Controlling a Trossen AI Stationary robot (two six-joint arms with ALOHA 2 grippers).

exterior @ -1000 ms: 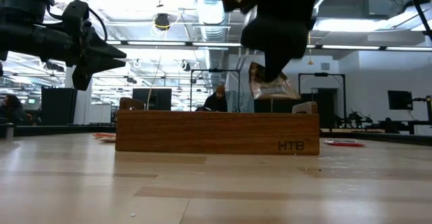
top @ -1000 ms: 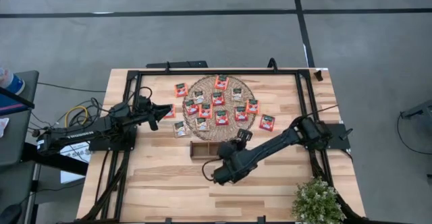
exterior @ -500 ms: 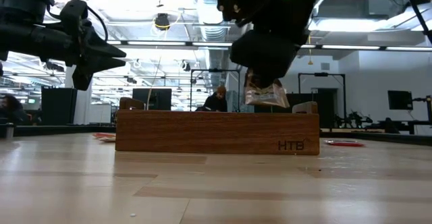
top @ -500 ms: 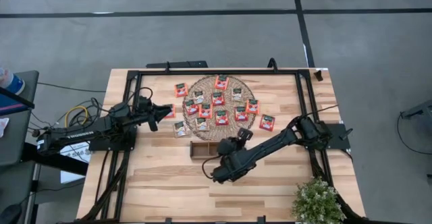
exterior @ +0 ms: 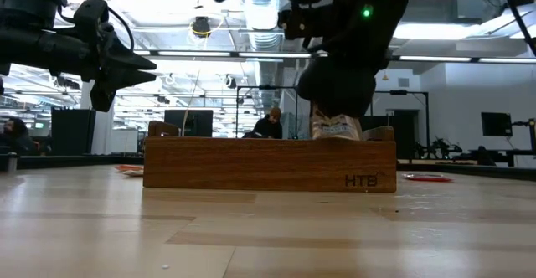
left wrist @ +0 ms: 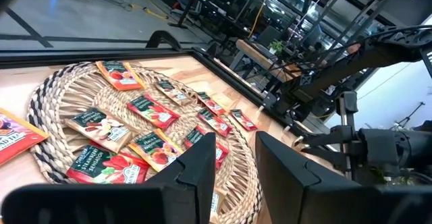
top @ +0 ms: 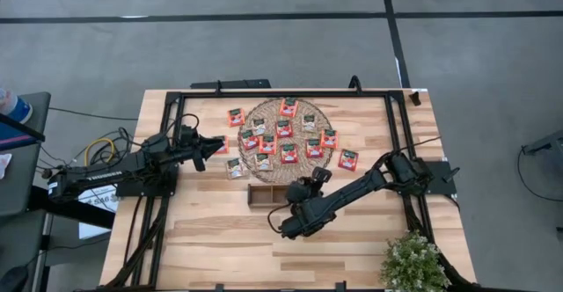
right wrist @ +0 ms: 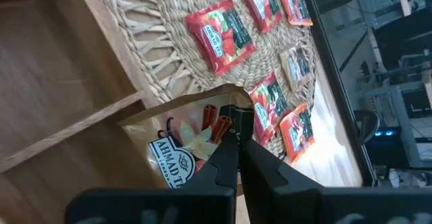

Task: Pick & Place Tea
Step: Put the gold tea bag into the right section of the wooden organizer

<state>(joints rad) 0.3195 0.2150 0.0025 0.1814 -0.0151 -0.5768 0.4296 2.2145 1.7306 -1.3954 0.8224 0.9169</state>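
The right end effector (top: 310, 189) hangs over the right end of the small wooden tray (top: 268, 194), its fingers pressed together on a pale tea sachet (right wrist: 185, 143) printed with cinnamon sticks and a white flower. In the low view that sachet (exterior: 335, 127) stands upright with its lower edge dipping behind the tray's front wall (exterior: 268, 166). The right wrist view shows it over the tray's end compartment, beside a wooden divider (right wrist: 74, 129); whether it touches the tray floor cannot be told.

The other tea sachets (top: 284, 128), mostly red-orange with a few pale ones, lie flat on the round woven mat (top: 318, 121), which sits just at the tray's 12 o'clock on the tabletop (top: 220, 230). A few lie off the mat: one (top: 348, 159) at its 4 o'clock, one (top: 236, 116) at its 10 o'clock, one (top: 234, 167) at its 8 o'clock.

The left end effector (top: 214, 142) hovers at the mat's 9 o'clock edge, pointing toward it, its fingers (left wrist: 196, 173) partly spread with nothing between them. A potted plant (top: 413, 264) stands at the tabletop's 5 o'clock corner.
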